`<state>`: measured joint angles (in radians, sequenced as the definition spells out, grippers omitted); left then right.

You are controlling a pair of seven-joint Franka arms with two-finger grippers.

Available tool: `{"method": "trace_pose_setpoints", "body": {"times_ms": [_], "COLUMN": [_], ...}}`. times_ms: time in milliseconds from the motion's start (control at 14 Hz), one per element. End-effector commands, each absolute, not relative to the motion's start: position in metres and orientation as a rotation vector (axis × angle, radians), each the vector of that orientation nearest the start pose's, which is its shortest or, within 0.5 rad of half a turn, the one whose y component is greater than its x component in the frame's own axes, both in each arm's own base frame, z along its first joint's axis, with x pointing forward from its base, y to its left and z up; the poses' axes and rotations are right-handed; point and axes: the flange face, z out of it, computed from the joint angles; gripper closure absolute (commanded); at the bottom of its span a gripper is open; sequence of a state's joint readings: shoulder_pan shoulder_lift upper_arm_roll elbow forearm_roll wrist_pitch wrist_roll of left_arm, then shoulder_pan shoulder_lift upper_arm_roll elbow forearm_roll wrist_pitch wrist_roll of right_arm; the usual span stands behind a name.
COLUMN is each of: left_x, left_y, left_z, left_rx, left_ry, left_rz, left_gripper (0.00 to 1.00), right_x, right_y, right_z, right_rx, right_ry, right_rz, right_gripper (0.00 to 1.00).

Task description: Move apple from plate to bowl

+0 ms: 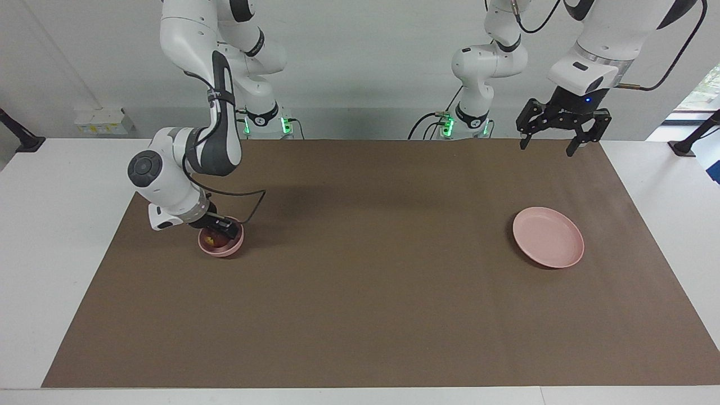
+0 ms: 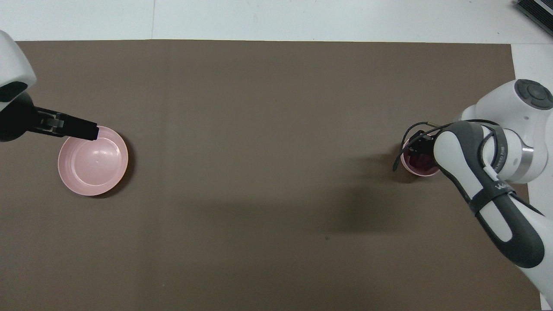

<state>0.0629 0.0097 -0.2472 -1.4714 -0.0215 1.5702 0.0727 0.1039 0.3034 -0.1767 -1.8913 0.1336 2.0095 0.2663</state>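
Note:
The pale pink bowl (image 1: 229, 248) stands on the brown mat toward the right arm's end of the table. The dark red apple (image 1: 210, 241) with its yellowish patch lies inside it. My right gripper (image 1: 223, 229) reaches down into the bowl, right at the apple. In the overhead view the bowl (image 2: 415, 173) and the apple (image 2: 418, 162) are partly hidden by the right gripper (image 2: 421, 147) and arm. The flat pink plate (image 1: 548, 237) lies bare toward the left arm's end. My left gripper (image 1: 547, 149) is open, empty and raised high; in the overhead view it (image 2: 88, 131) overlaps the plate's rim (image 2: 93, 160).
The brown mat (image 1: 365, 281) covers most of the white table (image 1: 50, 225). A black cable (image 1: 247, 202) loops from the right wrist beside the bowl.

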Motion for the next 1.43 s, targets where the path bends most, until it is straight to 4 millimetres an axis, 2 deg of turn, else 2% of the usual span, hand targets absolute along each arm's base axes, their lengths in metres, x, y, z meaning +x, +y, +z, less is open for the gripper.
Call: {"method": "trace_pose_setpoints", "body": {"times_ms": [0,143,357,500,571,714,786,929,1143,1214,1357], "left_x": [0.548,0.548,0.549,0.547,0.543,0.542,0.543,0.542,0.544,0.544,0.545], "left_y": [-0.1,-0.099,-0.08,-0.077,-0.083,-0.08,-0.071,-0.075,-0.065,-0.062,-0.053], "left_z": [0.67,0.67,0.675,0.675,0.678,0.678,0.676,0.671,0.672,0.671,0.671], "left_rx": [-3.126,-3.13,-3.13,-3.129,-3.127,-3.127,-3.129,-3.129,-3.131,-3.131,-3.133], "left_ry": [0.376,0.372,0.328,0.321,0.335,0.335,0.314,0.321,0.29,0.28,0.253], "left_rz": [-0.14,-0.14,-0.149,-0.133,-0.137,-0.123,-0.109,-0.082,-0.094,-0.08,-0.08], "left_gripper": [0.0,0.0,0.0,0.0,0.0,0.0,0.0,0.0,0.0,0.0,0.0], "right_x": [0.6,0.601,0.605,0.599,0.596,0.583,0.575,0.555,0.538,0.533,0.522], "right_y": [-0.035,-0.027,-0.02,-0.019,-0.019,-0.021,-0.022,-0.022,-0.009,-0.007,-0.004], "right_z": [0.338,0.361,0.425,0.462,0.477,0.51,0.531,0.575,0.63,0.647,0.666], "right_rx": [-3.037,-3.039,-3.072,-3.128,-3.159,-3.16,-3.156,-3.143,-3.146,-3.145,-3.148], "right_ry": [0.57,0.545,0.49,0.4,0.337,0.271,0.262,0.261,0.225,0.219,0.189], "right_rz": [0.268,0.26,0.179,0.081,0.043,0.011,-0.007,-0.041,-0.02,-0.005,0.043], "right_gripper": [0.0,0.0,0.0,0.0,0.0,0.0,0.0,0.0,0.0,0.0,0.0]}}
